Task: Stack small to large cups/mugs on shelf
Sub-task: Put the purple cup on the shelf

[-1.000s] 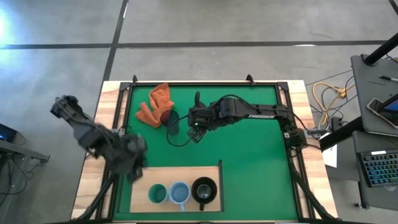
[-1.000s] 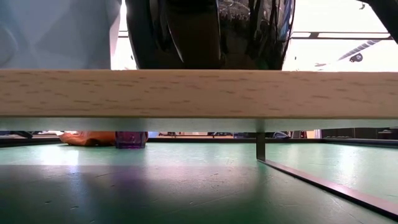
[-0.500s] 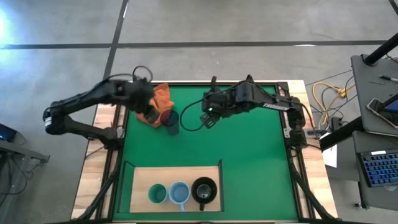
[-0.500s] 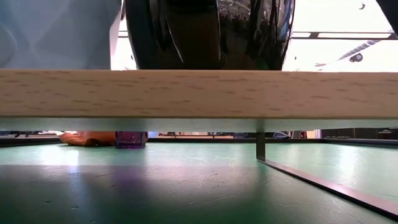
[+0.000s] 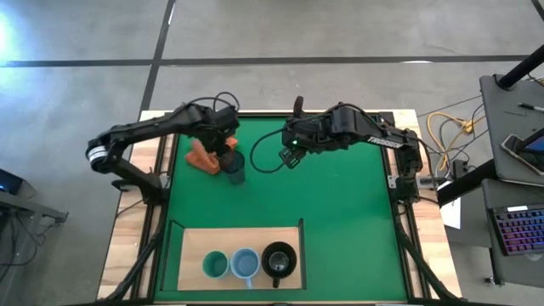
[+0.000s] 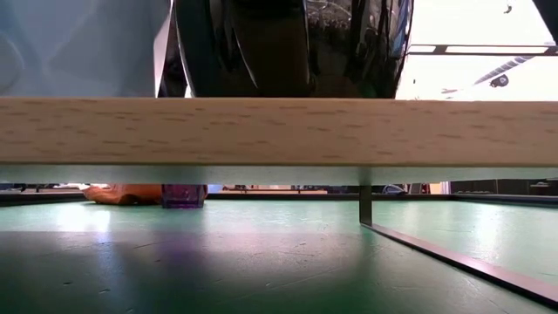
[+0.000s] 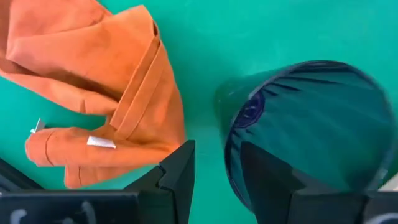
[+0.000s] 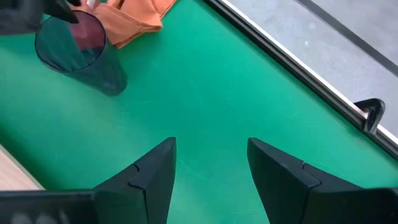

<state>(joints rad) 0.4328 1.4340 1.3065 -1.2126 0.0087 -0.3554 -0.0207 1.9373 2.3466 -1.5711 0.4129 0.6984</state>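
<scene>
Purple cup (image 5: 235,165) stands upright just beside the orange cloth (image 5: 201,155), its rim between the left tool's (image 5: 228,150) spread fingers (right tool (image 5: 287,158) open, farther off).

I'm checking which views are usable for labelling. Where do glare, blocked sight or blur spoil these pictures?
Low view: the shelf edge fills the middle, blown-out window light glares behind the black mug, and only the base of the purple cup shows beneath. Left wrist view: the purple cup is close and soft-edged. High view: even light, a bright patch at the left edge.
</scene>
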